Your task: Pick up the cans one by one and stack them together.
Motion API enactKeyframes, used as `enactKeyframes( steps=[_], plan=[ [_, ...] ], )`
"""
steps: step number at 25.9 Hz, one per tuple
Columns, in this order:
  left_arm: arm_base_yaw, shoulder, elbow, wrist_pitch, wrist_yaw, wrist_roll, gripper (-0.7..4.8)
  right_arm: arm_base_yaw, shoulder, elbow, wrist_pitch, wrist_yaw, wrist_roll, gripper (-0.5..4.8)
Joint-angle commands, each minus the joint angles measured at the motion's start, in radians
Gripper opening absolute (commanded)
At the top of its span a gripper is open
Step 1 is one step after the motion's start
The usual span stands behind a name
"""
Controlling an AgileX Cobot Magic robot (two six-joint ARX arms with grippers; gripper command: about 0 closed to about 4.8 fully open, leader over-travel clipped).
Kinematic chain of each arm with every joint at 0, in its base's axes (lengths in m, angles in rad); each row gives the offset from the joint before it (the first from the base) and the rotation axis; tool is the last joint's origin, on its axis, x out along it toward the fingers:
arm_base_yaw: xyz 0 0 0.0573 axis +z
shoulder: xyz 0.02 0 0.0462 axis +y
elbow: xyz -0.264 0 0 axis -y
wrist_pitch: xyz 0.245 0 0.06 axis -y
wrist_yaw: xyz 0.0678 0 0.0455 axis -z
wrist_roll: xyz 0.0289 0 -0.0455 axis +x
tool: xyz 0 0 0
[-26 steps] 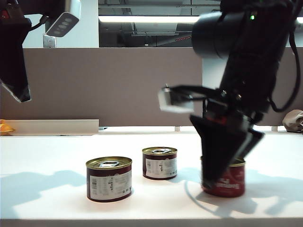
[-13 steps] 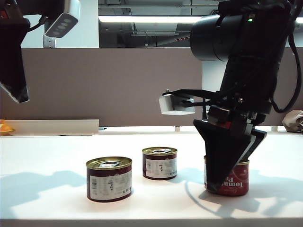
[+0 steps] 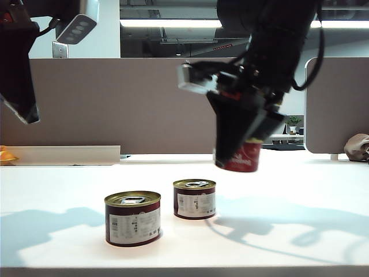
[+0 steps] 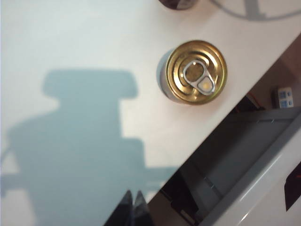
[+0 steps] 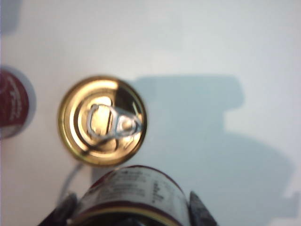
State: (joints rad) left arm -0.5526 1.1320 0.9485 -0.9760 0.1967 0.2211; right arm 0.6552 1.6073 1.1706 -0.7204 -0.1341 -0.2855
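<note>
We noted three cans on or over a white table (image 3: 57,202). The right gripper (image 3: 239,141) hung in the air above the table's middle, a little to the right of the two standing cans in the exterior view, jaws clamped on the held can (image 3: 243,157). That can was clear of the surface, red label facing the camera, its image blurred. In the right wrist view the held can (image 5: 131,193) sat between the two dark fingers (image 5: 200,209), white text panel showing.

Directly under that camera stood the rear can (image 5: 102,120), gold lid and pull tab up; in the exterior view the rear can (image 3: 194,198) rested upright on the table, below and left of the held one. The front can (image 3: 132,218) stood upright nearer the camera, left of the rear can and apart from it.

The left gripper (image 3: 20,86) hung high at the left edge, well apart from every can. In the left wrist view its fingertips (image 4: 133,207) were pressed together with nothing between them, and the front can (image 4: 195,71) lay near the table edge.
</note>
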Motion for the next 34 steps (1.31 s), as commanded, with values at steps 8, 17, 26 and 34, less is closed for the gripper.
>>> enactKeyframes(
  steps=[8, 17, 26, 34],
  plan=[
    [-0.001, -0.073, 0.002, 0.055, -0.085, -0.037, -0.06, 0.03, 0.069, 0.072, 0.014, -0.024, 0.006, 1.92],
    [-0.001, -0.127, 0.002, 0.039, -0.092, -0.038, -0.06, 0.078, 0.154, 0.154, 0.007, -0.021, 0.005, 1.92],
    [-0.001, -0.142, 0.002, -0.003, -0.092, -0.038, -0.06, 0.077, 0.209, 0.167, -0.016, -0.014, 0.004, 1.92],
    [-0.001, -0.143, 0.002, -0.002, -0.092, -0.038, -0.06, 0.077, 0.208, 0.168, -0.01, -0.014, 0.004, 4.17]
  ],
)
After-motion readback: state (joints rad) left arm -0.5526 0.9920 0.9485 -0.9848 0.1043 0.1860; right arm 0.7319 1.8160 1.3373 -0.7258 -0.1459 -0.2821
